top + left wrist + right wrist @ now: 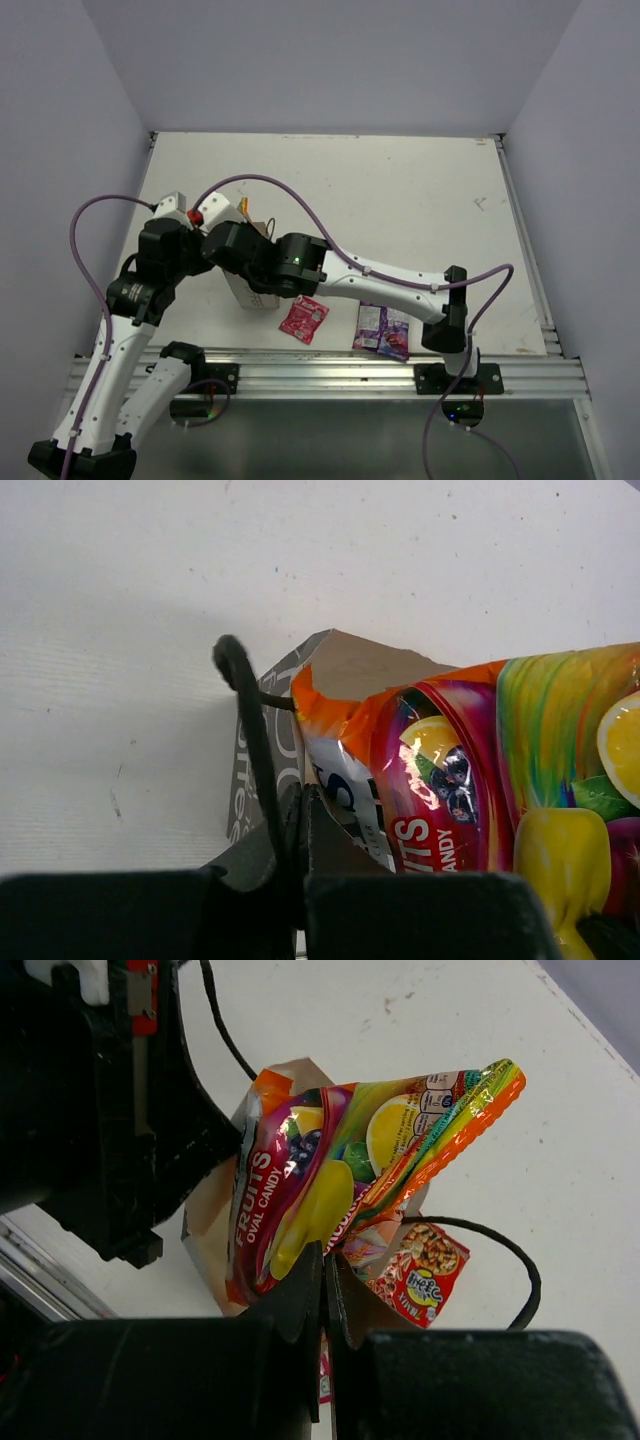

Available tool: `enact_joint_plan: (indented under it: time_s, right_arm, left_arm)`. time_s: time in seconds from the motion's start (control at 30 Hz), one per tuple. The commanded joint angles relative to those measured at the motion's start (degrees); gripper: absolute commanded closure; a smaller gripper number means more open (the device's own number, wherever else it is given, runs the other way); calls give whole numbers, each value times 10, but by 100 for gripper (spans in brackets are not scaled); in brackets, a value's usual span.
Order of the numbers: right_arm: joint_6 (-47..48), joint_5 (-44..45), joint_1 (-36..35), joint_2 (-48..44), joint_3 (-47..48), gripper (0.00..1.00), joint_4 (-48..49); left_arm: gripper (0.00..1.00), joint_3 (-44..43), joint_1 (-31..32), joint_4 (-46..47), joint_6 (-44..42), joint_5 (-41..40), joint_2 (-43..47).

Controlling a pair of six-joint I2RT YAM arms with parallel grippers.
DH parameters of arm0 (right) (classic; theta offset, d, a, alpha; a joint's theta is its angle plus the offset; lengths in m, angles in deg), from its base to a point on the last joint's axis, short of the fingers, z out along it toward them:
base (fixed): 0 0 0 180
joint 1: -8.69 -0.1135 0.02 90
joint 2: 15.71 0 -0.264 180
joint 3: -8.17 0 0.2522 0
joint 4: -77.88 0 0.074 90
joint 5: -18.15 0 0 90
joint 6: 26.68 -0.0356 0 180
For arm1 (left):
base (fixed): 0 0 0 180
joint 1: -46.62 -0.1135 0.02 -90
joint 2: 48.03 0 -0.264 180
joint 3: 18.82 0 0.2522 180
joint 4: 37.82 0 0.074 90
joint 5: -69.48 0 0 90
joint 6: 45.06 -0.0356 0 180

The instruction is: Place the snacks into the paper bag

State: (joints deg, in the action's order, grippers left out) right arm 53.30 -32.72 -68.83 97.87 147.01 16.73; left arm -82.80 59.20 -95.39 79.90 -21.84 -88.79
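Four snacks: two at the paper bag (345, 665) mouth, two lying right of it.
Left gripper (300, 805): clamped on the bag's rim, by its cord handle (245, 710).
Right gripper (325, 1265): pinching the orange-yellow bag (340, 1160), tilted at the bag's mouth.
Red chip bag (420, 1275): showing at the mouth, beside it.
Pink-red sachet (303, 319): just right of the bag.
Purple packet (382, 330): farther right.

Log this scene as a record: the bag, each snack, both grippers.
paper bag: standing, mouth open
left gripper: shut on cord handle
right gripper: shut on orange-yellow bag, poised at the bag's mouth
red chip bag: by the mouth, inside or not unclear
pink-red sachet: on table, outside the bag
purple packet: on table, outside the bag
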Motion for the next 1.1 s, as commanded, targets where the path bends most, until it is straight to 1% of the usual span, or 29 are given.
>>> enact_joint_plan:
  time_s: [0.0,0.13,0.33,0.73,0.87,0.9,0.93,0.97,1.0,1.07]
  right_arm:
    - [-31,20,-12,-77,-4,100,-3]
    - [-38,30,-24,-88,-17,100,-21]
    - [-35,41,-35,-64,19,100,-64]
    - [-40,-5,-41,-3,22,100,-63]
    - [-43,-26,-47,23,42,100,-67]
    - [-44,-28,-50,26,60,91,-72]
    - [-45,-26,-52,33,68,68,-82]
    - [-44,-21,-53,34,78,62,-87]
    - [-40,-15,-56,33,89,54,-92]
    - [-34,5,-57,16,118,45,-101]
  left_arm:
    - [100,-1,3,20,8,6,1]
    - [100,-4,3,20,6,6,2]
    - [100,-7,3,21,1,8,1]
    - [100,-10,3,34,-11,38,1]
    - [100,-11,3,36,-16,44,1]
    - [100,-12,3,36,-18,45,1]
    - [100,-13,3,36,-19,47,1]
    - [100,-13,3,36,-21,47,1]
    - [100,-14,3,36,-23,48,1]
    - [100,-13,3,39,-26,53,1]
